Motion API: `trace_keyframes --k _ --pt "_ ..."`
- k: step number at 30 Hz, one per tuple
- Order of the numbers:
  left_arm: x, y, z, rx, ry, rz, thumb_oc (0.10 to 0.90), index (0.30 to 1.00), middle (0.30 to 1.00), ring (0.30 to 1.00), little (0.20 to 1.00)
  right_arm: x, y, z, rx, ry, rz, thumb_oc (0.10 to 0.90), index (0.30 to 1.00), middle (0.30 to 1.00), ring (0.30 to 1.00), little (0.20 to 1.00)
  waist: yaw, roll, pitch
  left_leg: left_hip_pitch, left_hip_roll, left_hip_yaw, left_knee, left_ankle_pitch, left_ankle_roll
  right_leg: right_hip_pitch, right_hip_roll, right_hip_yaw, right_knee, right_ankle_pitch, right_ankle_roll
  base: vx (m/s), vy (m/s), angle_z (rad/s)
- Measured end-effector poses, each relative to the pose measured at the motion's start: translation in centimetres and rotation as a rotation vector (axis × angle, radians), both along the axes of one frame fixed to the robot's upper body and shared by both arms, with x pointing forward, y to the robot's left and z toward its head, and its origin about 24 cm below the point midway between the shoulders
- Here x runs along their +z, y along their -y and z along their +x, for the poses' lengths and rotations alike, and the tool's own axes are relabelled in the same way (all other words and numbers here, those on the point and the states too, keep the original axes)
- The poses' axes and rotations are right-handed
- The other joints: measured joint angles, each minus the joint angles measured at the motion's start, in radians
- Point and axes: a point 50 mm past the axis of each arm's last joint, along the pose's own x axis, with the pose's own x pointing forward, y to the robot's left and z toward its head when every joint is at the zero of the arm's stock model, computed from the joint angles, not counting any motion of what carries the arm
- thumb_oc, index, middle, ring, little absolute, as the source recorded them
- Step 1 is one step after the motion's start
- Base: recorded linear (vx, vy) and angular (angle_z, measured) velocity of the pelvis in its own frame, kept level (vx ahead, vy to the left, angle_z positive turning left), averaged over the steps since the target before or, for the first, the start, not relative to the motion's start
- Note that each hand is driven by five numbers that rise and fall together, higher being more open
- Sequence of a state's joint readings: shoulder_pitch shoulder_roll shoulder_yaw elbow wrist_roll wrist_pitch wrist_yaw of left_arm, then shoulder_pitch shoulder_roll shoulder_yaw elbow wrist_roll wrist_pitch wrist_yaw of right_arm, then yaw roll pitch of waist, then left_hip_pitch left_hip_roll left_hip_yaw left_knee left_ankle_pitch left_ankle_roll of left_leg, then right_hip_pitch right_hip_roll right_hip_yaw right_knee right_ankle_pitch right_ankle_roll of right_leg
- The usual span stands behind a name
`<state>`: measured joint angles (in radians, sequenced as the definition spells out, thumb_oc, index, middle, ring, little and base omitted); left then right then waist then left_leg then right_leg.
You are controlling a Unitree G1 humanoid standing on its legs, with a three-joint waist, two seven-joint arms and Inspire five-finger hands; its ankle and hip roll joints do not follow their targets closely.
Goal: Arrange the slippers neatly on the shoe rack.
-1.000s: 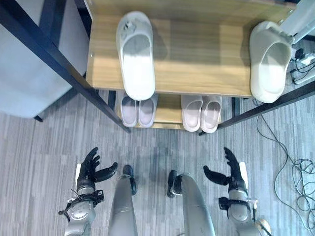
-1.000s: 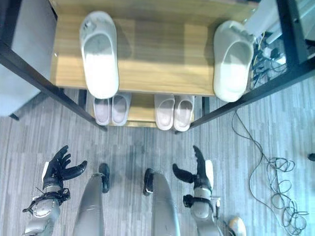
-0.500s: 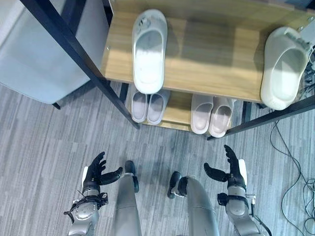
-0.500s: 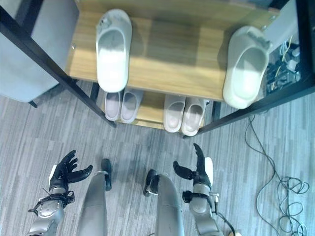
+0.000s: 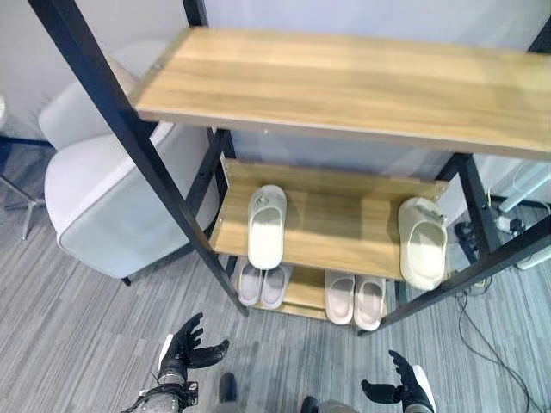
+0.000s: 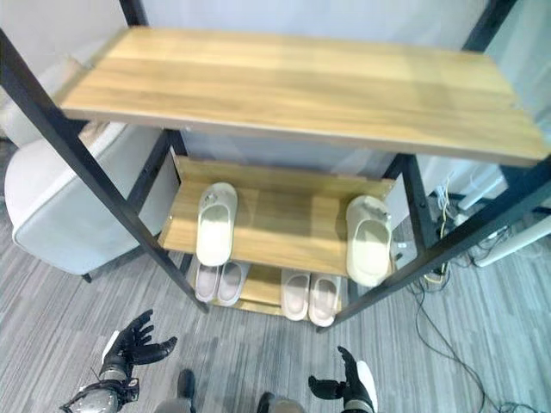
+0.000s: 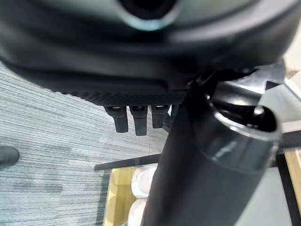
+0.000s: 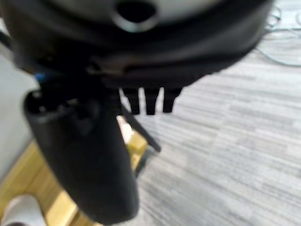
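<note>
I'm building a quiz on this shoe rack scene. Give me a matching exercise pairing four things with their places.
Things:
1. two single pale slippers
2. two slipper pairs
3. bare wooden top shelf
4. white padded chair

Places:
A. highest level of the rack
B. lowest shelf
C. on the floor, left of the rack
D. middle shelf, far apart

Pairs: 1-D, 2-B, 3-A, 4-C

slippers [image 5: 266, 227] on shoe rack [image 5: 344, 225]
</note>
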<state>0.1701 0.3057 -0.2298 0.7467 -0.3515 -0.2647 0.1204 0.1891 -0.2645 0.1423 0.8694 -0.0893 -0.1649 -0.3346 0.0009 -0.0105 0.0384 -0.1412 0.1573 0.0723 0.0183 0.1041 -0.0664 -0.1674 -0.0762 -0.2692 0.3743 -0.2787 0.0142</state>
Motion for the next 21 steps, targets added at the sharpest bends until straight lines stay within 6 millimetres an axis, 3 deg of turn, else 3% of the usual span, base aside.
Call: trace_keyframes --k 4,9,15,21 --pt "-0.9 0.7 -0.7 -0.024 -0.069 0.002 0.800 0.900 0.900 0.900 0.900 -0.3 -0.2 0.0 -0.009 -0.022 0.027 0.800 0.900 0.900 0.900 0.900 -0.014 0.013 -0.012 0.081 -0.003 0.004 -0.041 0.005 0.005 0.072 0.001 0.003 -0.043 0.008 0.001 0.05 0.048 -0.04" --pt "-1.6 2.7 -1.2 -0.126 -0.108 0.013 0.800 0.900 0.900 0.900 0.900 -0.4 -0.2 0.0 -0.034 -0.022 0.058 0.800 0.900 0.900 0.900 0.900 -0.016 0.059 -0.050 0.130 -0.007 0.031 -0.076 0.007 0.001 0.109 0.010 0.031 -0.088 0.031 0.014 0.00 0.041 -0.15" --pt "-2.4 4.3 -0.7 -0.173 -0.144 0.009 0.800 0.900 0.900 0.900 0.900 -1.3 -0.1 -1.8 -0.067 -0.104 0.088 0.800 0.900 0.900 0.900 0.900 -0.020 0.063 -0.071 0.131 -0.014 0.031 -0.075 0.008 0.000 0.122 0.006 0.030 -0.113 0.046 0.022 -0.01 0.026 0.00" --pt "-4.0 4.5 -2.9 -0.195 -0.283 0.053 0.800 0.900 0.900 0.900 0.900 -1.5 -0.2 -2.5 -0.088 -0.124 0.116 0.800 0.900 0.900 0.900 0.900 -0.045 0.069 -0.074 0.136 -0.019 0.036 -0.078 0.010 -0.006 0.119 0.000 0.045 -0.114 0.048 0.031 0.01 0.038 -0.04"
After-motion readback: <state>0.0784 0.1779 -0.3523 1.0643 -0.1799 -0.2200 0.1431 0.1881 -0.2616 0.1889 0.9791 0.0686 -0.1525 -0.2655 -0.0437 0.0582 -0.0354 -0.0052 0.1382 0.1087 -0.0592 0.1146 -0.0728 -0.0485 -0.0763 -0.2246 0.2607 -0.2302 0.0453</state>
